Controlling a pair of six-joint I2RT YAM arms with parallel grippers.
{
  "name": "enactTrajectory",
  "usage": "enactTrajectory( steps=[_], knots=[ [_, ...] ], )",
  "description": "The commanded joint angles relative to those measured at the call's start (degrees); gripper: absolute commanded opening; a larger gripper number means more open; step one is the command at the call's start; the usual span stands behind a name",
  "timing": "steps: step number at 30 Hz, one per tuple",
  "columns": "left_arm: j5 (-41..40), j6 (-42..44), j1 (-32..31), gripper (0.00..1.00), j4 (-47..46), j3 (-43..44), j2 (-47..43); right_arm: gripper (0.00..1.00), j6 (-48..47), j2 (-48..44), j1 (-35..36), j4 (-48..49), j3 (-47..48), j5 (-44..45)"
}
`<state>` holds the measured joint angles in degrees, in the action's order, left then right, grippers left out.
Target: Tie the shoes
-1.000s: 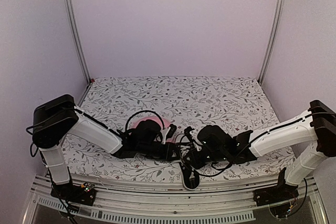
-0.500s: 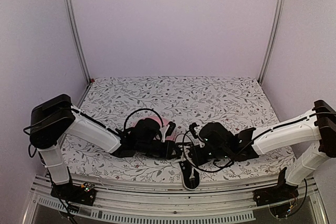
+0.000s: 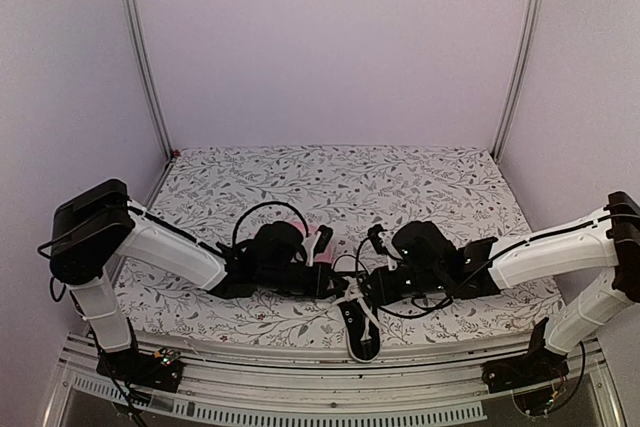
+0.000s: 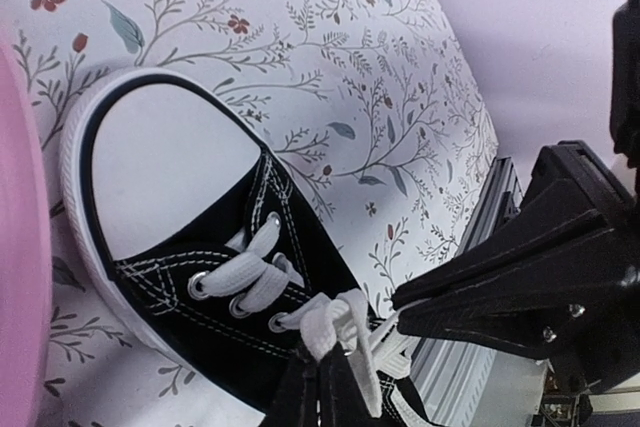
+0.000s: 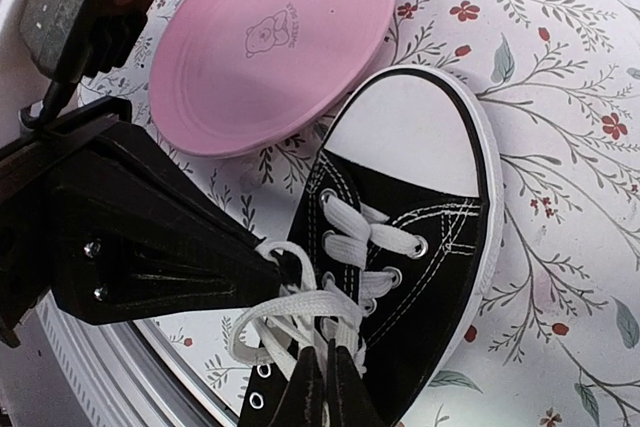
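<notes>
The black sneaker (image 3: 360,335) with white toe cap and white laces lies near the table's front edge, toe pointing away. It also shows in the left wrist view (image 4: 170,247) and the right wrist view (image 5: 420,277). My left gripper (image 4: 322,365) is shut on a white lace loop (image 4: 335,327) over the shoe's tongue. My right gripper (image 5: 323,365) is shut on another stretch of lace (image 5: 330,312). The two grippers meet tip to tip over the laces, left (image 3: 338,285) and right (image 3: 368,292). The knot area is partly hidden by the fingers.
A pink plate (image 5: 270,37) with a bear print lies just beyond the shoe's toe on the left, mostly hidden under my left wrist in the top view (image 3: 318,237). The metal rail of the table's front edge (image 3: 330,397) runs right behind the shoe's heel.
Both wrists have drawn back from the front edge, the right one up and to the right. More of the shoe now shows below them. The left gripper stays shut on the laces, and the right one has closed on them.
</notes>
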<state>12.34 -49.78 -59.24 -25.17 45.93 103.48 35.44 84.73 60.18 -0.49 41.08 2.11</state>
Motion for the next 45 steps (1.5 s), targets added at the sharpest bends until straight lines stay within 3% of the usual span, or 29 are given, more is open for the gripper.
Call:
enactTrajectory(
  steps=[1, 11, 23, 34, 45],
  knots=[
    [-3.14, -0.01, 0.84, 0.0, 7.74, -2.96, -0.46, 0.03, 1.35, -2.25, -3.44, 0.65, -2.28, 1.37],
    [2.01, -0.02, 0.8, 0.0, -1.48, -4.69, -0.52, 0.03, -2.32, -2.55, -4.17, 8.16, -5.54, -9.63],
    [4.29, -0.76, 0.82, 0.0, -2.96, -3.71, 1.98, 0.02, -2.45, 3.67, -4.12, 10.46, -4.34, -14.08],
    [-0.8, -0.52, 0.87, 0.25, -0.75, -5.85, -2.57, 0.02, -2.13, 3.87, -4.17, 10.51, -4.75, -14.33],
    [-0.94, -0.36, 0.84, 0.24, -1.09, -4.16, -1.19, 0.02, -2.03, 3.79, -4.13, 10.6, -4.7, -14.52]
  ],
)
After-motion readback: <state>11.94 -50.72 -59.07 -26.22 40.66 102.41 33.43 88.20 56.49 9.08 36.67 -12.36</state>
